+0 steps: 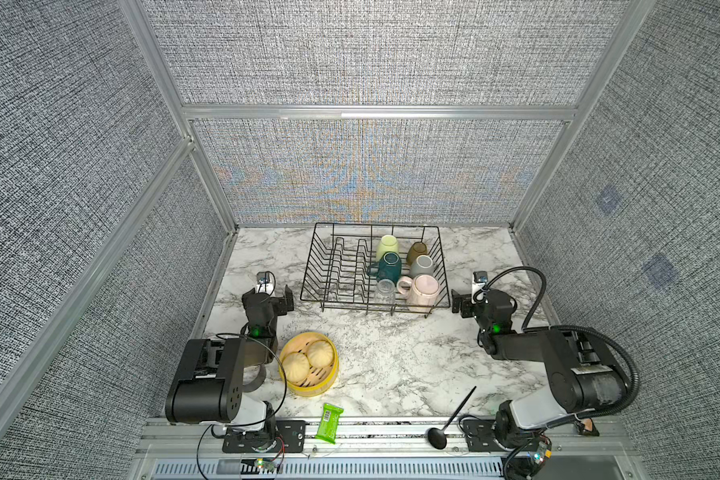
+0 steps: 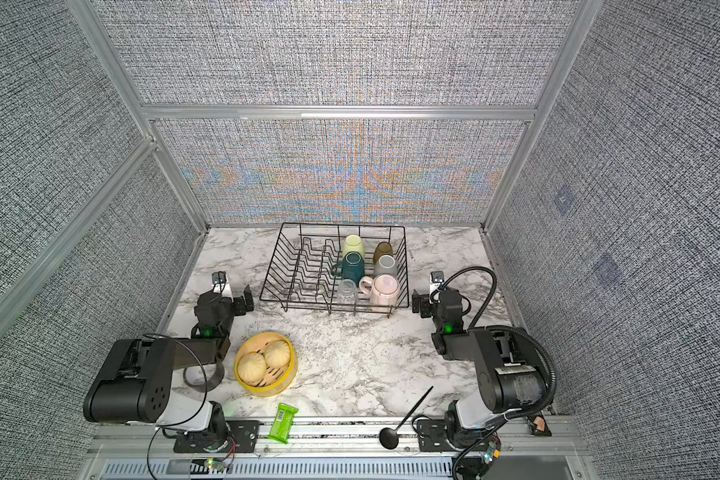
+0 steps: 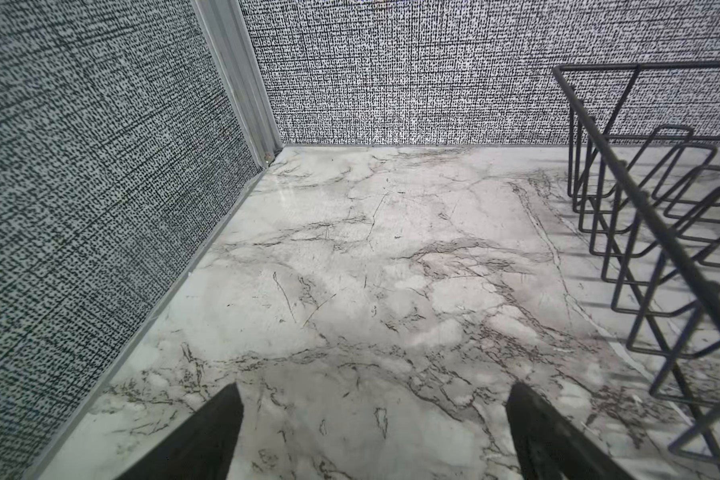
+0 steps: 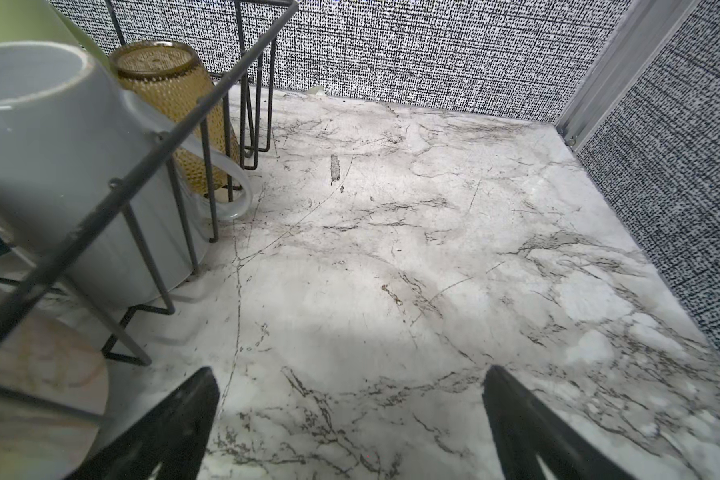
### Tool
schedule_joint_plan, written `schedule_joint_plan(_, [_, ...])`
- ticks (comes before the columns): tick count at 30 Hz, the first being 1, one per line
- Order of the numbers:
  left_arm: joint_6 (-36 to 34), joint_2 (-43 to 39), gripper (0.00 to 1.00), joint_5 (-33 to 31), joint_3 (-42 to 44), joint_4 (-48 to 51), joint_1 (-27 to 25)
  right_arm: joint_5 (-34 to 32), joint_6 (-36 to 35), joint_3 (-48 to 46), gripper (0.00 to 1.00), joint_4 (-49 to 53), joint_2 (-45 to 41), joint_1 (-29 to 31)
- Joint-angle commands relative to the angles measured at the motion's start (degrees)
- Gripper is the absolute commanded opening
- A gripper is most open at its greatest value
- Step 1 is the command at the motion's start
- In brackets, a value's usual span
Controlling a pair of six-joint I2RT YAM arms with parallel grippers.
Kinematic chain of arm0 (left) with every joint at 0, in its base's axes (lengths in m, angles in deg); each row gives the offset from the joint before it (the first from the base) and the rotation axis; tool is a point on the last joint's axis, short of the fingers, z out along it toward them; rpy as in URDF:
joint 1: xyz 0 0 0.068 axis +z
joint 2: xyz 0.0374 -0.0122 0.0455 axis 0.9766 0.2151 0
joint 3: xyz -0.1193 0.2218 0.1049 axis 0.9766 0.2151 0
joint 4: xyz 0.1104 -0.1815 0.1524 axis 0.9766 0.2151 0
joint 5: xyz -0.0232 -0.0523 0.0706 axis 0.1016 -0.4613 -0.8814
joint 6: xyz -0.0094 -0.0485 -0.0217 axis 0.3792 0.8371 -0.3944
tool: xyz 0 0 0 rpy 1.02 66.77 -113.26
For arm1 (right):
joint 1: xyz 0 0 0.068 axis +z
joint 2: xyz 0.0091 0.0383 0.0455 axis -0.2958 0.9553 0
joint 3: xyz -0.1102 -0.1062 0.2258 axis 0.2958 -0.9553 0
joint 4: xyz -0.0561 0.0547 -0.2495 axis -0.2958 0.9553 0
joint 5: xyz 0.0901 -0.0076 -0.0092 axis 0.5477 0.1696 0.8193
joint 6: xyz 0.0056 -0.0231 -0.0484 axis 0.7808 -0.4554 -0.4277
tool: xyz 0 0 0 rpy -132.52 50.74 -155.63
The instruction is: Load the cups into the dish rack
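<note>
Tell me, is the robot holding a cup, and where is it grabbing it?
No, nothing is held. The left gripper and the right gripper are both open and empty, one on each side of the dish rack.

Bright, even light left only soft shadows on the worktop (image 1: 391, 361). Coloured moiré rippled across the back wall (image 1: 366, 183) in both top views; the wrist views bowed at their edges.

Grey woven fabric walls (image 1: 350, 50) stood on three sides, silver metal rails (image 1: 375, 112) framed the panels, a white marble-patterned tabletop (image 1: 391, 353) with grey veins lay evenly lit.
</note>
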Motion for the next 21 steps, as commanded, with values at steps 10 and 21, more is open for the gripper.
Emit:
schedule_joint_plan(10, [0.29,-0.07,0.99,0.67,-0.21,0.12,0.09,0.06,0.45,0.37,0.99,0.19,0.06,-0.12])
schedule_joint_plan(21, [0.28,-0.07,0.99,0.6,-0.17,0.12,0.12,0.63,0.54,0.48,0.99,0.54,0.06,-0.38])
